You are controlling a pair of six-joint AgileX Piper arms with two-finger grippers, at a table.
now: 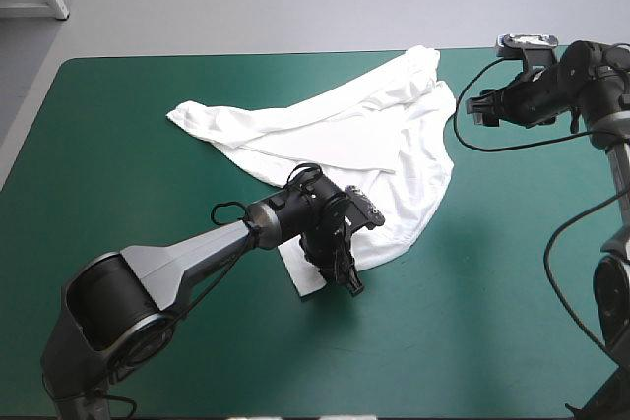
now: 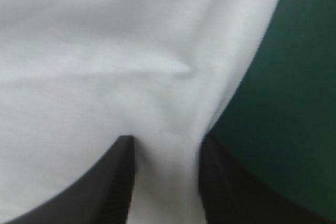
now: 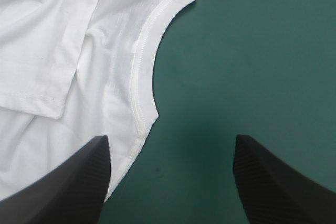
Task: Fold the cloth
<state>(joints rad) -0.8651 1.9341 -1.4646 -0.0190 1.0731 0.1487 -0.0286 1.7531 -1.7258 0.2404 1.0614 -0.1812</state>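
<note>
Left gripper (image 2: 165, 141) is closing on the T-shirt (image 1: 345, 130) at its near edge. Right gripper (image 3: 170, 145) hangs wide apart by the T-shirt's far right edge. Open teal-green cover (image 1: 118, 164) spreads left and right of the T-shirt.

Left claw (image 1: 346, 276) on T-shirt (image 1: 394, 135), near corner; right claw (image 1: 472, 105) beside right edge

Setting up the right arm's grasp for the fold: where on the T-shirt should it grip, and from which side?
Probably the stitched curved hem at the T-shirt's far right edge, coming from the bare table beside it. It lies flat and exposed, next to one finger of the open right gripper, so a small shift would straddle it.
</note>
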